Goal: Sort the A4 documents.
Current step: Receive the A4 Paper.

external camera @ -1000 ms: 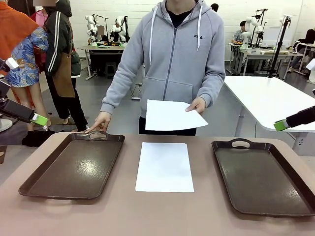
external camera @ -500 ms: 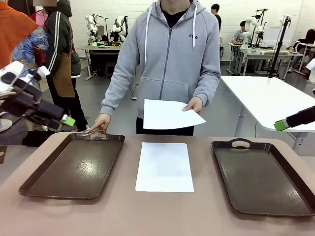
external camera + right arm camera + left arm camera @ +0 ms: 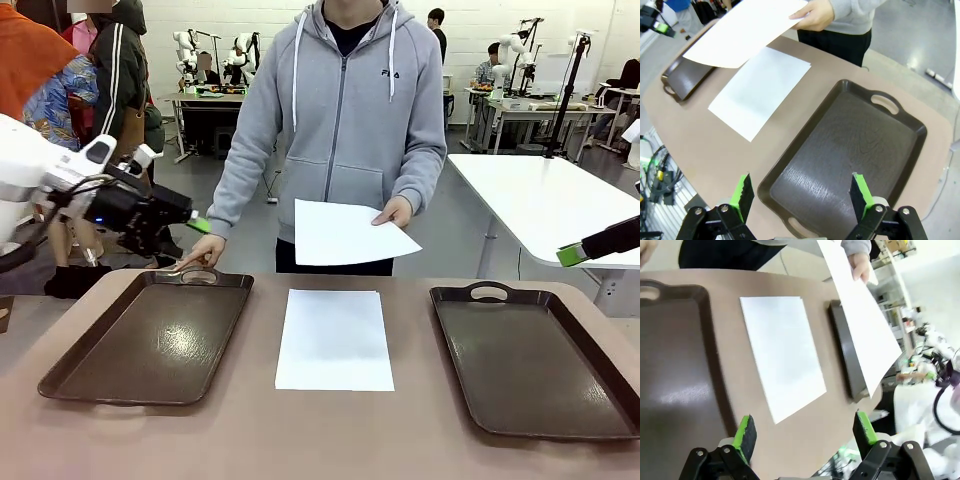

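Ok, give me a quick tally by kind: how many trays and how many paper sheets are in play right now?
Brown trays: 2, left one and right one, both empty.
White A4 sheets: 2, one lying flat between the trays, one held in the person's hand.
Total: 4.

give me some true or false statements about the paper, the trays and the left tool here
1. A flat sheet lies on the table between the left tray and the right tray. True.
2. The person's hand holds a second sheet above the table. True.
3. The left tray already contains paper. False: both trays are bare.
4. The left tool is shut on a sheet. False: it is open and holds nothing.
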Available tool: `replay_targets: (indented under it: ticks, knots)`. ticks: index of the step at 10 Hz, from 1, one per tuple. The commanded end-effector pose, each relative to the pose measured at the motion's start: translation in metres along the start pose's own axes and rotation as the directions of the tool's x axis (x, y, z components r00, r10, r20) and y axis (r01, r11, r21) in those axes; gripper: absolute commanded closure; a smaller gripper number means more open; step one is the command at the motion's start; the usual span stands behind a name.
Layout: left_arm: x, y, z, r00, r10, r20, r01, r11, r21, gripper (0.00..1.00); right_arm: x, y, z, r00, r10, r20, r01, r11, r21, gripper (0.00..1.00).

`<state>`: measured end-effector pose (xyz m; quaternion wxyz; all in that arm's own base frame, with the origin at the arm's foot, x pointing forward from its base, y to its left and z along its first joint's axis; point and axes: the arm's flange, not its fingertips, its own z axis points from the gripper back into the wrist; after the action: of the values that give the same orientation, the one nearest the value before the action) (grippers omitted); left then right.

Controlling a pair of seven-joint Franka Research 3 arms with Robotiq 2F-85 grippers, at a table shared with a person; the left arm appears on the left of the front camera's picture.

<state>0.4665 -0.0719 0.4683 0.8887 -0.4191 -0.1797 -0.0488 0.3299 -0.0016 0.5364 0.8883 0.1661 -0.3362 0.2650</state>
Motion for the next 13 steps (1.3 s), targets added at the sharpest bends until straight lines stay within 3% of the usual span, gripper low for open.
replay_targets:
  ticks: [1,4,7,13]
  knots:
    - [0.030,0.005,-0.029,0.999,0.046,0.018,-0.046,0.999,-0.023,0.00,0.000,-0.001,-0.002,1.000,-0.002,0.001,0.002,1.000,0.015,0.00]
    - [0.060,0.015,-0.062,0.996,0.088,0.032,-0.087,0.996,-0.021,0.00,0.000,-0.001,-0.002,1.000,-0.002,0.001,0.002,1.000,0.015,0.00]
    - [0.077,0.012,-0.088,0.995,0.102,0.023,-0.098,0.986,-0.138,0.00,0.000,-0.001,-0.002,1.000,-0.002,0.001,0.002,1.000,0.015,0.00]
    - [0.084,-0.006,-0.145,0.990,0.128,-0.062,-0.140,0.955,-0.262,0.00,0.000,-0.001,-0.002,1.000,-0.002,0.001,0.002,1.000,0.015,0.00]
